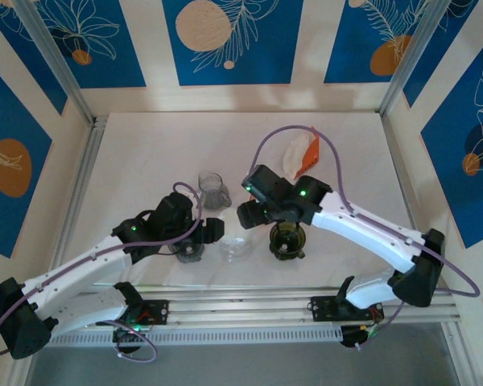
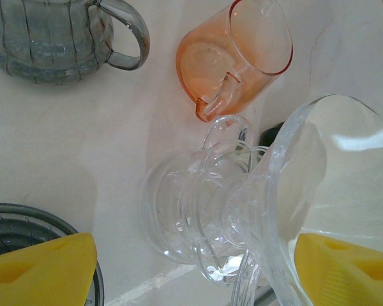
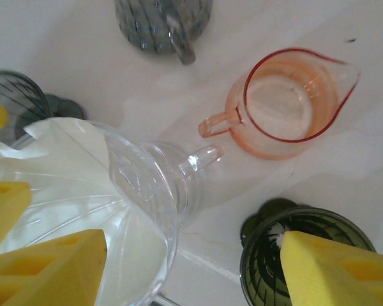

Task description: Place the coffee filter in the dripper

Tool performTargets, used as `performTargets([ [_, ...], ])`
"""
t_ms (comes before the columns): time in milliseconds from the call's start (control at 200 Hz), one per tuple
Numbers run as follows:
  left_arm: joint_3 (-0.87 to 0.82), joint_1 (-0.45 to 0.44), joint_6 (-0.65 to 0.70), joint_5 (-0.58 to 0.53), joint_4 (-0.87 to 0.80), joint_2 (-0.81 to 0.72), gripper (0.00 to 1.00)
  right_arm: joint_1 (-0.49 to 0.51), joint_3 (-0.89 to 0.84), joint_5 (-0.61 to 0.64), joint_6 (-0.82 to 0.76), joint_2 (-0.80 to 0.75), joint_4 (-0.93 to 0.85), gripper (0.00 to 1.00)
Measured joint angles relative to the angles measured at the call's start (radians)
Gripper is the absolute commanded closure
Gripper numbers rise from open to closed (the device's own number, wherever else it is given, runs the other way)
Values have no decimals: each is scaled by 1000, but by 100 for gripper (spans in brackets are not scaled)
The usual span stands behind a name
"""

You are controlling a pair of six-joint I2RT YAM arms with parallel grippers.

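Observation:
A clear glass dripper (image 2: 179, 210) stands on the white table between the two arms, small and faint in the top view (image 1: 235, 246). A white paper filter (image 3: 57, 185) lies inside its cone, its scalloped edge showing above the rim; the filter (image 2: 345, 172) also shows through the glass. My left gripper (image 2: 191, 274) is open beside the dripper, its yellow fingers (image 2: 41, 268) wide apart. My right gripper (image 3: 191, 268) is open too, one finger over the filter, the other over a dark green dripper (image 3: 287, 255).
An orange glass pitcher (image 3: 287, 105) and a grey ribbed pitcher (image 2: 51, 38) stand just beyond the dripper. A grey dripper (image 1: 191, 253) sits under the left arm. A pack of filters (image 1: 299, 157) lies farther back. The dark green dripper (image 1: 287, 240) is near the right.

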Motion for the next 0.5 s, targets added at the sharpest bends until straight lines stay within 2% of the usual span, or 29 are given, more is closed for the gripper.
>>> performTargets([
  [180, 0, 0, -8, 1, 0, -3, 7, 0, -59, 38, 26, -119, 18, 27],
  [500, 20, 1, -8, 4, -3, -39, 1, -6, -88, 64, 48, -193, 32, 25],
])
